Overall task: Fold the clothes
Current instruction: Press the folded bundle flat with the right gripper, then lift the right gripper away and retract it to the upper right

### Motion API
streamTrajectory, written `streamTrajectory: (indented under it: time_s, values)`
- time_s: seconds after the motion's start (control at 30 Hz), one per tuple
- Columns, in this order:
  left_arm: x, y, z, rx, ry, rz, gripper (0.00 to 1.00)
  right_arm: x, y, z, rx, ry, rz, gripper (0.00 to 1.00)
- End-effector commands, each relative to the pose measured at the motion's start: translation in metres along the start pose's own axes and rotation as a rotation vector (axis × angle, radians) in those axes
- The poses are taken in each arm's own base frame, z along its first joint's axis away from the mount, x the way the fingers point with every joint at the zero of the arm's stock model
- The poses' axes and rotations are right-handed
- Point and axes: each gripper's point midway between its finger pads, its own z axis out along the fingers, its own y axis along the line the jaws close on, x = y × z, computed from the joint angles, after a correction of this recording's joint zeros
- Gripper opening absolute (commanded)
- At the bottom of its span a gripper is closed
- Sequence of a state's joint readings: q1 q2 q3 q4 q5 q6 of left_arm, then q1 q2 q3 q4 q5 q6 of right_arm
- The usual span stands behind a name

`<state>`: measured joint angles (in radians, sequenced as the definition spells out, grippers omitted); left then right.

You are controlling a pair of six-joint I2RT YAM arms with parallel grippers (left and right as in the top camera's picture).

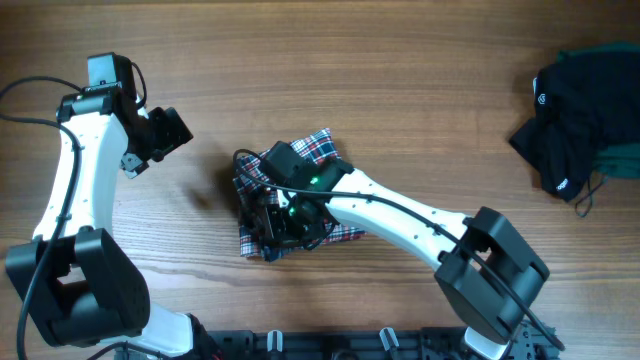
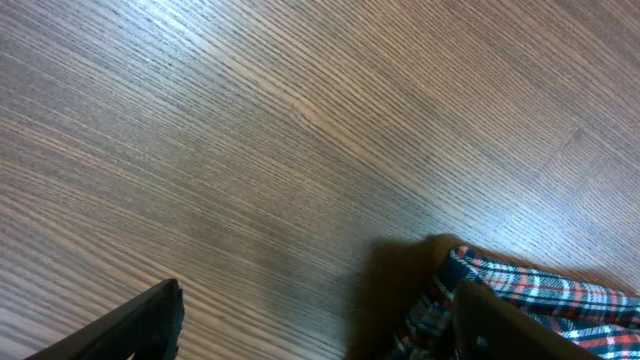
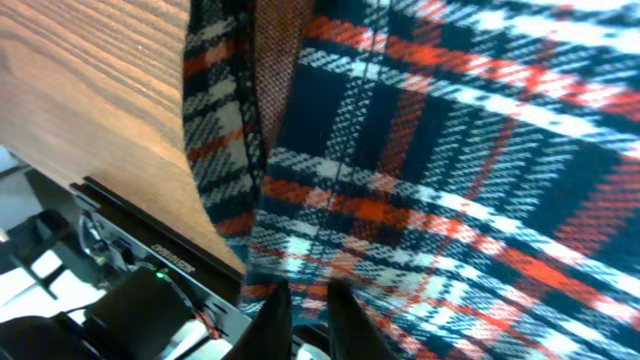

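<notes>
The red, navy and white plaid shirt (image 1: pixel 320 148) lies bunched in a small folded heap at the table's middle. My right gripper (image 1: pixel 278 228) reaches down on the heap's front left part. In the right wrist view its fingers (image 3: pixel 308 322) are pinched close together on plaid cloth (image 3: pixel 450 150). My left gripper (image 1: pixel 168 130) hovers open and empty to the left of the heap. Its fingers (image 2: pixel 320 335) are spread wide over bare wood, with the plaid shirt's edge (image 2: pixel 545 295) by the right finger. The black garment with a small white logo (image 1: pixel 575 100) lies crumpled at the far right.
A green cloth (image 1: pixel 622 160) pokes out from under the black garment at the right edge. The wooden table (image 1: pixel 420 80) has a black rail (image 1: pixel 330 345) along its front edge, which also shows in the right wrist view (image 3: pixel 150 250).
</notes>
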<state>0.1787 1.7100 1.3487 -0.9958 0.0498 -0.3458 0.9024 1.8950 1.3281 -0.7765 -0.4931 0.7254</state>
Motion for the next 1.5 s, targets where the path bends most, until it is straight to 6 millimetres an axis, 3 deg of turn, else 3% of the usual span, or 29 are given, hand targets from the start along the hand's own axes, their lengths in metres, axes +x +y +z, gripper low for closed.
streamTrajectory:
  time_s: [0.0, 0.07, 0.13, 0.27, 0.33, 0.37, 0.43, 0.47, 0.63, 0.7, 0.77, 0.87, 1.03, 1.1, 1.13, 1.17, 1.2, 1.23, 1.27, 1.3, 1.47]
  values:
    - [-0.001, -0.001, 0.000, 0.010, 0.007, -0.010, 0.86, 0.009, -0.001, 0.020, 0.004, 0.061, 0.009, 0.12]
    - [-0.001, -0.001, 0.000, 0.010, 0.007, -0.009, 0.86, 0.008, 0.000, 0.020, -0.001, 0.060, 0.006, 0.09]
    - [0.000, -0.001, 0.000, 0.010, 0.008, -0.006, 0.86, 0.000, 0.005, 0.005, -0.004, 0.013, -0.019, 0.13]
    - [0.000, -0.002, 0.000, 0.019, 0.011, -0.004, 0.86, -0.023, 0.003, -0.058, 0.098, -0.204, -0.042, 0.17]
    - [0.001, -0.004, 0.000, 0.027, 0.015, -0.003, 0.86, -0.035, 0.010, -0.115, 0.098, -0.358, -0.054, 0.28]
    - [0.001, -0.004, 0.000, 0.028, 0.015, -0.002, 0.86, -0.039, 0.013, -0.135, 0.078, -0.409, -0.064, 0.32]
    - [0.001, -0.004, 0.000, 0.028, 0.015, -0.001, 0.86, -0.046, 0.007, -0.152, 0.067, -0.452, -0.041, 0.31]
    - [0.001, -0.004, 0.000, 0.028, 0.015, -0.001, 0.86, -0.048, 0.002, -0.146, 0.079, -0.439, -0.030, 0.29]
    - [0.001, -0.004, 0.000, 0.027, 0.015, -0.001, 0.86, -0.034, 0.004, -0.060, 0.049, -0.211, -0.048, 0.13]
    - [0.002, -0.004, 0.000, 0.026, 0.018, -0.001, 0.86, -0.021, 0.004, -0.015, 0.049, -0.077, -0.046, 0.07]
    - [0.002, -0.004, 0.000, 0.025, 0.019, -0.001, 0.86, -0.005, 0.007, 0.009, 0.026, 0.028, -0.042, 0.04]
    - [0.002, -0.004, 0.000, 0.026, 0.017, -0.001, 0.87, 0.005, 0.002, 0.020, 0.057, 0.067, -0.039, 0.04]
    - [0.002, -0.004, 0.000, 0.026, 0.017, -0.001, 0.86, -0.007, 0.004, 0.010, 0.047, 0.024, -0.040, 0.07]
    - [0.002, -0.004, 0.000, 0.026, 0.018, -0.001, 0.87, -0.021, 0.013, -0.011, 0.035, -0.049, -0.083, 0.11]
    - [0.002, -0.004, 0.000, 0.028, 0.020, -0.001, 0.87, -0.029, 0.016, -0.026, 0.044, -0.099, -0.095, 0.18]
    - [0.004, -0.005, 0.000, 0.033, 0.029, -0.001, 0.86, -0.042, 0.015, -0.053, 0.078, -0.186, -0.111, 0.33]
    - [0.009, -0.007, -0.001, 0.048, 0.050, 0.007, 0.86, -0.054, 0.010, -0.082, 0.119, -0.273, -0.103, 0.69]
    - [0.017, -0.012, -0.001, 0.082, 0.088, 0.020, 0.87, -0.062, 0.004, -0.107, 0.150, -0.338, -0.095, 0.95]
    - [0.035, -0.018, -0.004, 0.124, 0.171, 0.011, 0.87, -0.073, -0.016, -0.154, 0.202, -0.440, -0.042, 1.00]
    - [0.051, -0.018, -0.007, 0.141, 0.238, 0.029, 0.88, -0.076, -0.033, -0.181, 0.225, -0.486, -0.006, 1.00]
    - [0.114, -0.033, 0.003, 0.318, 0.471, 0.066, 0.91, -0.085, -0.115, -0.264, 0.270, -0.619, 0.160, 1.00]
